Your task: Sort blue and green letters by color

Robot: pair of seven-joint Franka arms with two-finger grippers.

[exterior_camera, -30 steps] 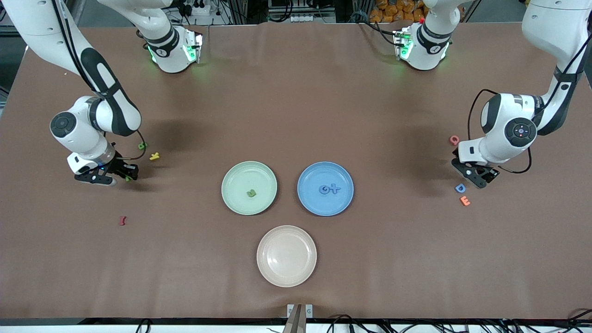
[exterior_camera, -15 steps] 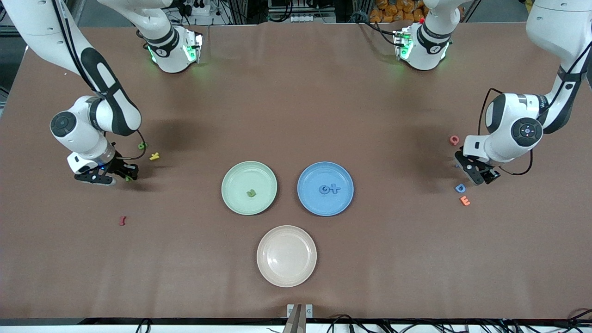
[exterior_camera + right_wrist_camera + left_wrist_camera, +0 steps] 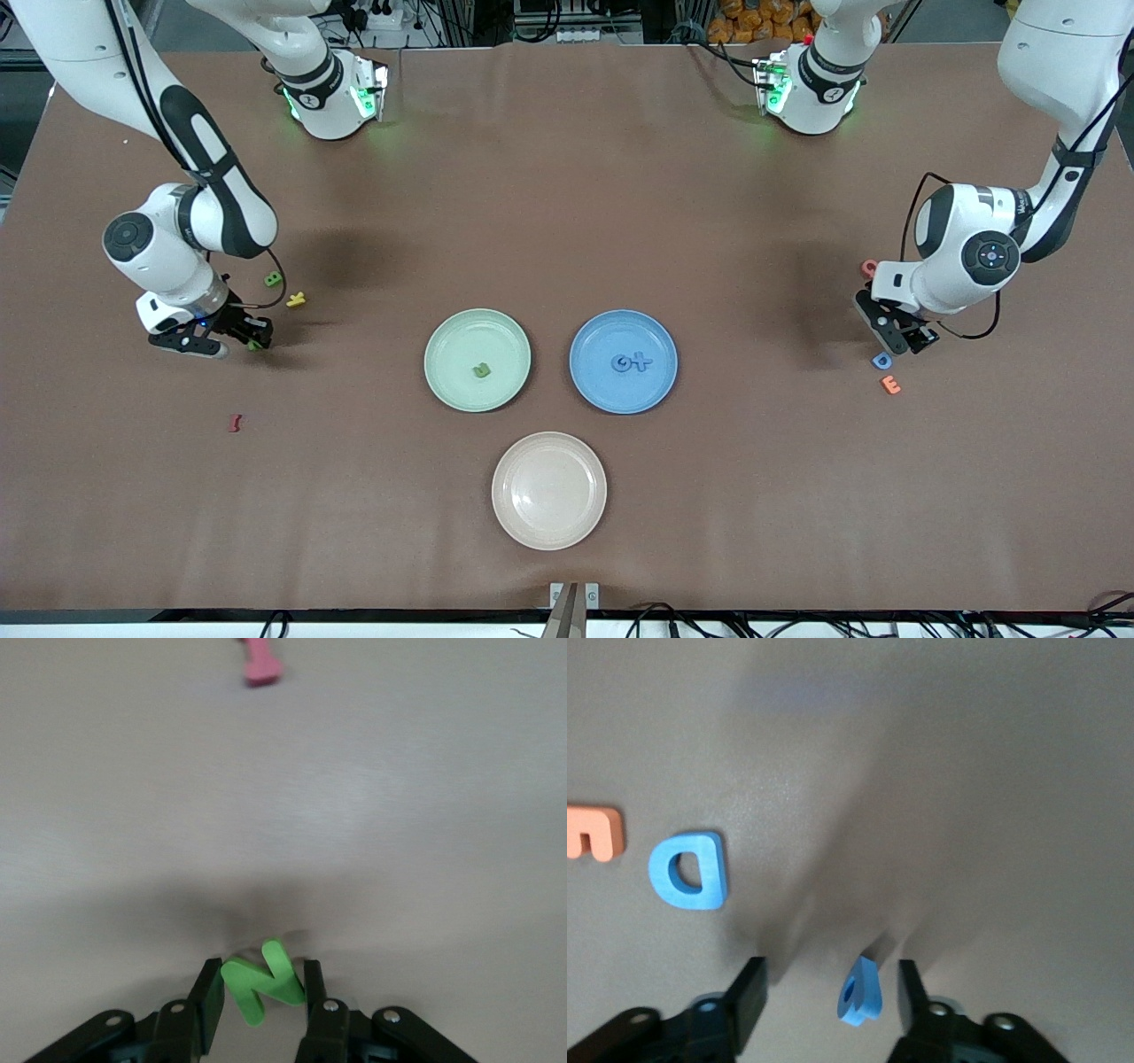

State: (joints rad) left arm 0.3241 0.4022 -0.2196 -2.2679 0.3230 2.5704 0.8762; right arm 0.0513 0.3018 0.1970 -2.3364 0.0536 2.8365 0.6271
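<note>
A small blue letter (image 3: 859, 992) stands on edge on the table between the fingers of my left gripper (image 3: 831, 976). The gripper is open, with a wide gap on one side of the letter. A blue D (image 3: 688, 870) lies flat beside it, also visible in the front view as the blue D (image 3: 881, 361). My right gripper (image 3: 262, 979) is shut on a green N (image 3: 261, 981), low over the table at the right arm's end (image 3: 252, 341). A green letter (image 3: 481, 370) lies in the green plate (image 3: 443, 341). Two blue letters (image 3: 633, 361) lie in the blue plate (image 3: 589, 383).
An orange E (image 3: 890, 384) and a pink letter (image 3: 869, 266) lie near the left gripper. Another green letter (image 3: 273, 279), a yellow letter (image 3: 296, 299) and a dark red letter (image 3: 235, 423) lie near the right gripper. A pink plate (image 3: 548, 490) sits nearest the front camera.
My left hand has shifted a little toward the table's middle, close to the blue D. My right hand has moved toward the plates with the green N.
</note>
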